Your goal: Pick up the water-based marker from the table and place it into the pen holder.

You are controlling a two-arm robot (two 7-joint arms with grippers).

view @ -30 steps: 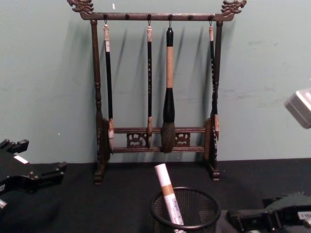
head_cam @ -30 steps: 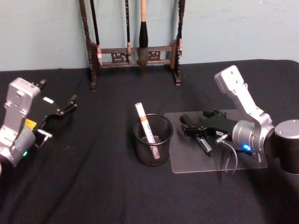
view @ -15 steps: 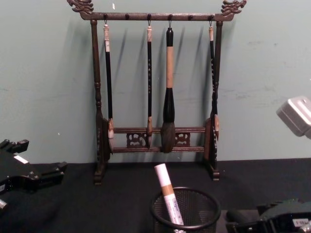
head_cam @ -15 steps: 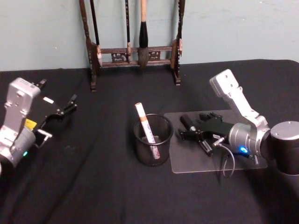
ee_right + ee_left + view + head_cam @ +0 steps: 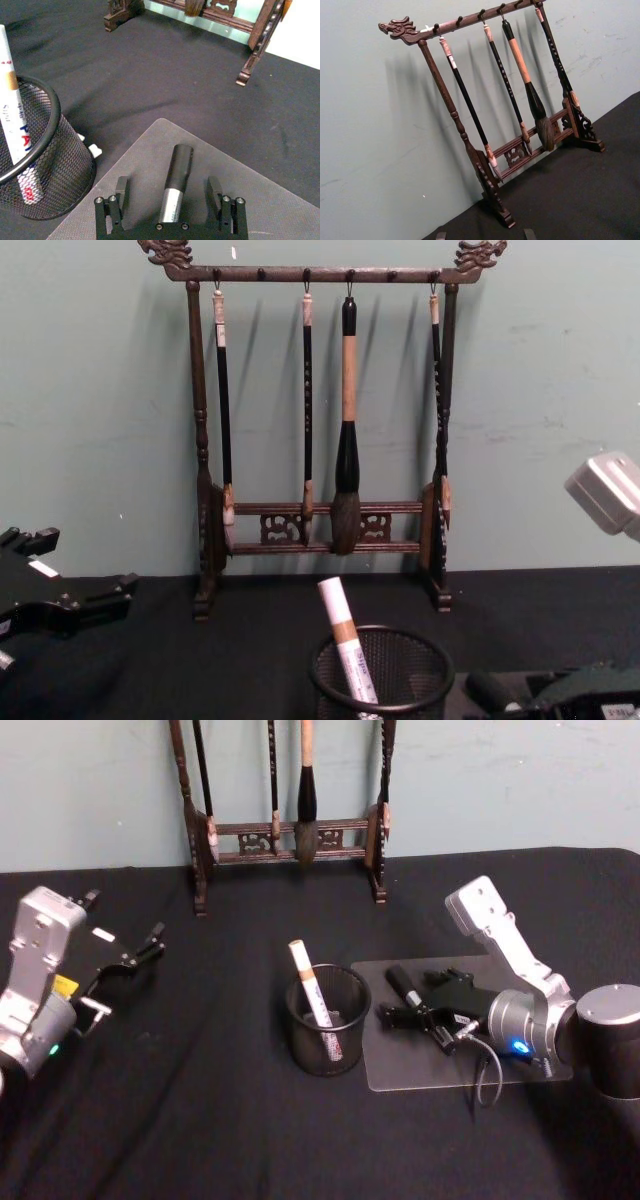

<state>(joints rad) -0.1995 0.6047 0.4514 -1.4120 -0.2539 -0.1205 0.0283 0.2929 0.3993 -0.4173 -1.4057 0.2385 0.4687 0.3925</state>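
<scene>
Right wrist view: the right claw (image 5: 168,190) has edged forward over the clear mat (image 5: 280,200). Its fingers now sit apart astride the dark marker (image 5: 177,165), which lies near the pen holder (image 5: 60,170), so closing looks next. The left claw (image 5: 150,942) idles with fingers apart at the tabletop's left.

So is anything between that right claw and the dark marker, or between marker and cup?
Nothing visible. The right gripper is open, a finger either side of the marker on the mat. Only bare mat lies between it and the pen holder, holding a white marker. Left gripper idles far left.
</scene>
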